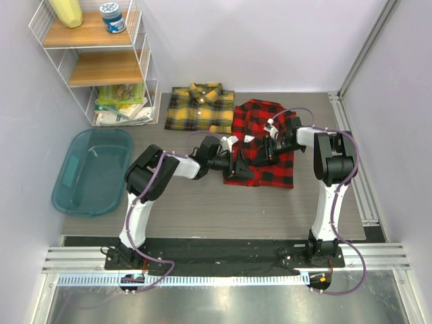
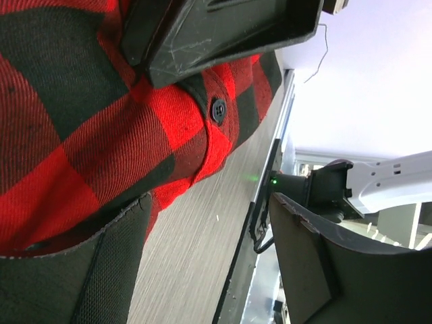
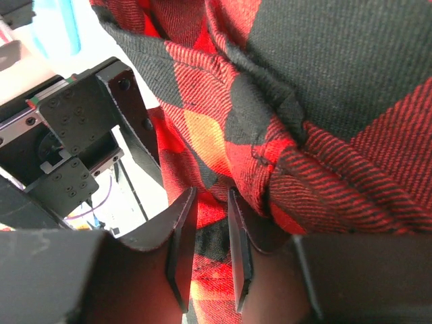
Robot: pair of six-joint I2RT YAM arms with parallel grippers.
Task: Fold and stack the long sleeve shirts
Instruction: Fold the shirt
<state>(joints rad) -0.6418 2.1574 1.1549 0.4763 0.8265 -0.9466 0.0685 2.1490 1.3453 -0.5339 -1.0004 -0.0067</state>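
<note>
A red-and-black check long sleeve shirt (image 1: 266,169) lies bunched on the table right of centre. A yellow-and-black check shirt (image 1: 200,108) lies folded to its left, toward the back. My right gripper (image 1: 264,150) is over the red shirt's middle. In the right wrist view its jaws (image 3: 210,196) stand narrow, with a fold of red fabric (image 3: 283,135) between them. My left gripper (image 1: 234,160) is at the red shirt's left edge. Its fingers (image 2: 74,270) stand wide apart over bare table, with the buttoned hem (image 2: 217,110) beside one finger and nothing between them.
A white wire shelf (image 1: 101,61) with a jar and packets stands at the back left. A teal plastic tub (image 1: 94,169) sits on the left. Metal rails (image 1: 354,169) run along the table's right edge. The two grippers are close together over the red shirt.
</note>
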